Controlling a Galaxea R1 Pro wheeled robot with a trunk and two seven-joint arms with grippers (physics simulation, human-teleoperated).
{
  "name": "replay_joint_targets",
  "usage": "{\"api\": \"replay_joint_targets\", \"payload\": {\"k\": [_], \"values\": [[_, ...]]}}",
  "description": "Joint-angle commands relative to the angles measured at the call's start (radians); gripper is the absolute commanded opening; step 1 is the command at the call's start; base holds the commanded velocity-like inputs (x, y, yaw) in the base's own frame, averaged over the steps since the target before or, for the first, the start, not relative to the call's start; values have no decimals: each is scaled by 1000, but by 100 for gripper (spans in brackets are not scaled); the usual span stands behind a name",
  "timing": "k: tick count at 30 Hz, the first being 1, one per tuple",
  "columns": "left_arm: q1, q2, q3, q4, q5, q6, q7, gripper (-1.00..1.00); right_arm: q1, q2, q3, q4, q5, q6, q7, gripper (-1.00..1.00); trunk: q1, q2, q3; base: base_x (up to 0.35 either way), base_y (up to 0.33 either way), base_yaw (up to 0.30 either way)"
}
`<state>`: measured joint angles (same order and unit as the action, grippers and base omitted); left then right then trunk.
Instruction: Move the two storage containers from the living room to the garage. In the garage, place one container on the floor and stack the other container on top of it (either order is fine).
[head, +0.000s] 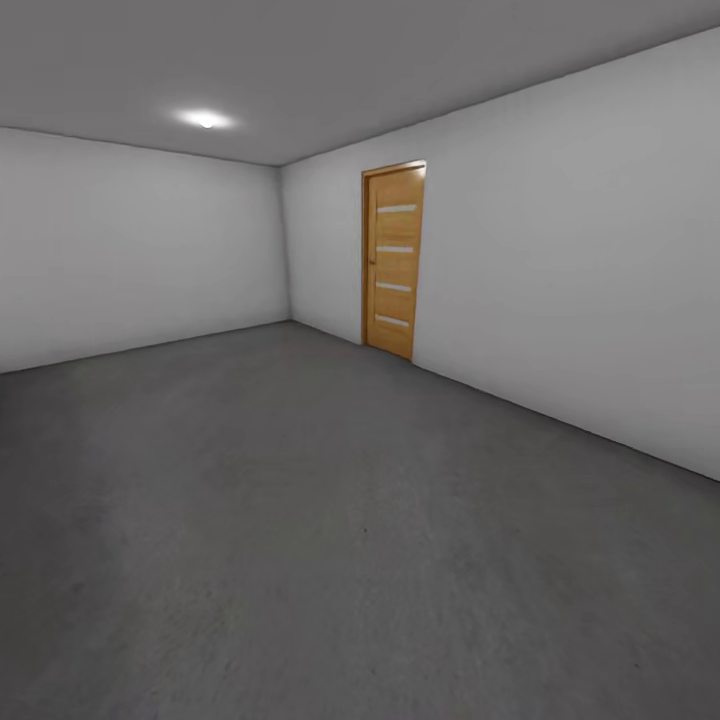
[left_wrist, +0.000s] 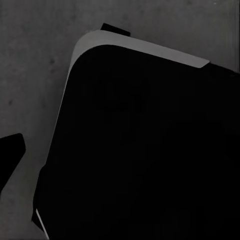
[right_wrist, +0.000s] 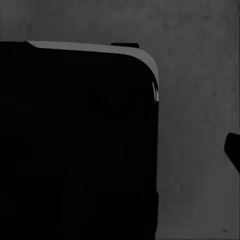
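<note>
Bare garage, dark concrete floor, wood door in pale wall, wrist views blocked by black robot body, a dark finger tip at the frame edge, claw states cannot tell

A closed wooden door with four pale horizontal strips stands in the right-hand white wall. A round ceiling light glows above the far corner.

A: What colours are seen in the room?
B: Dark grey, mottled, on the floor; pale grey on the walls.
A: And the door?
B: Honey-brown wood, crossed by four pale strips. A black body edged in light grey is seen at the wrists.
</note>
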<state>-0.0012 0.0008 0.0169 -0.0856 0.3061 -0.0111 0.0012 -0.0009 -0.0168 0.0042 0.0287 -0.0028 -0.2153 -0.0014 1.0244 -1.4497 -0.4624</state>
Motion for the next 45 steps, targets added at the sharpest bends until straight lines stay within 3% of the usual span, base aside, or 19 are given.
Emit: {"api": "replay_joint_targets", "payload": {"k": [1, 45], "values": [[0, 0, 1, 0, 4, -1, 0, 100, -1, 0, 0, 2, 0, -6, 0, 100, 1, 0, -1, 323, 0, 0], [0, 1, 1, 0, 5, -1, 0, 100, -1, 0, 0, 2, 0, -6, 0, 100, 1, 0, -1, 323, 0, 0]]}}
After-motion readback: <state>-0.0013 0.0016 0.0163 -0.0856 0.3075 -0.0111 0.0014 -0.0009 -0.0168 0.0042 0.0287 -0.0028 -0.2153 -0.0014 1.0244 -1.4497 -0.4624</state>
